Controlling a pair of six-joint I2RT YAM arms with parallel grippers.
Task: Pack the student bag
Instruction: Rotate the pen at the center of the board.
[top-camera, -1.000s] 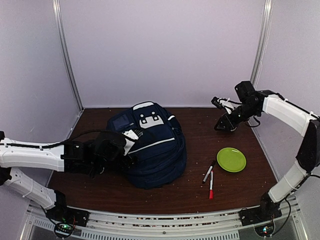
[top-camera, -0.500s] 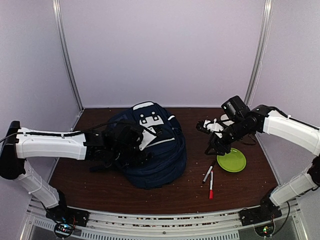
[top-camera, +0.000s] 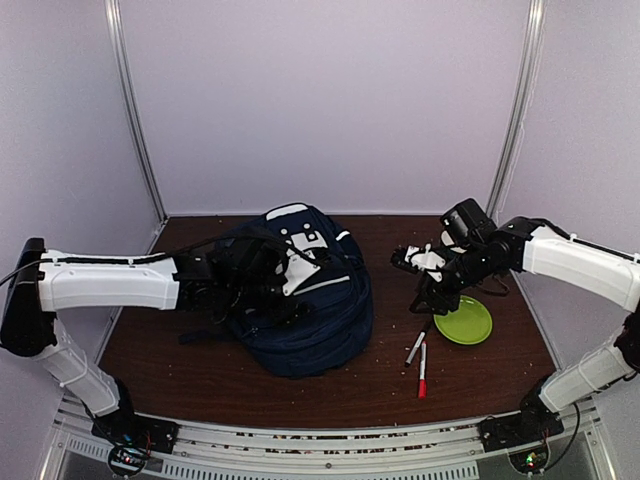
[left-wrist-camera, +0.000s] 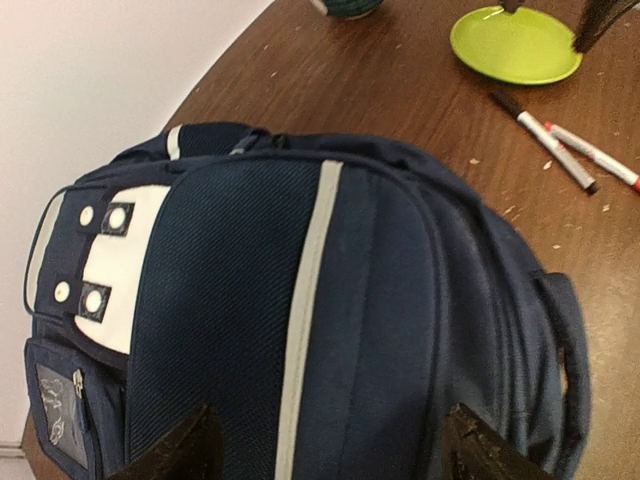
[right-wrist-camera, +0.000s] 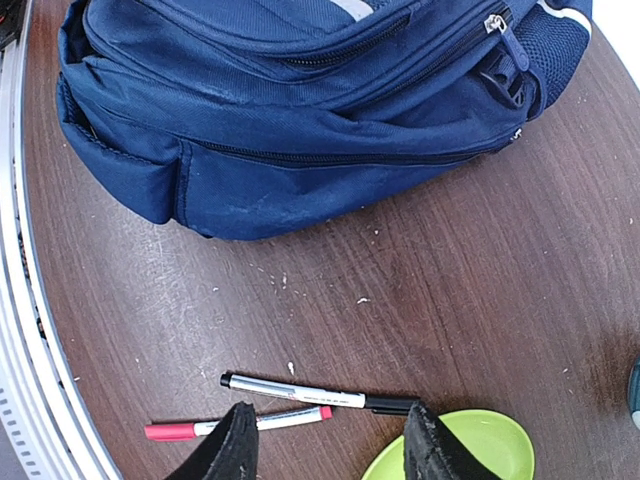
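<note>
Two markers (right-wrist-camera: 300, 393) lie just below the right gripper's (right-wrist-camera: 332, 440) spread, empty jaws, beside the green plate (right-wrist-camera: 470, 445); centre over one barrel before closing. The left gripper (left-wrist-camera: 330, 450), jaws wide and empty, hovers with the student bag (left-wrist-camera: 380, 300) directly beneath.

navy student bag (top-camera: 310, 305) with white stripe, lying flat, zipped

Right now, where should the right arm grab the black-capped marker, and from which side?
Grip the black-capped marker by its white barrel, toward the uncapped end. It lies flat on the table, so bring the right pincer straight down, jaws across the barrel. The capped end sits by the green plate, and the red-capped marker closes in there, leaving less room.
</note>
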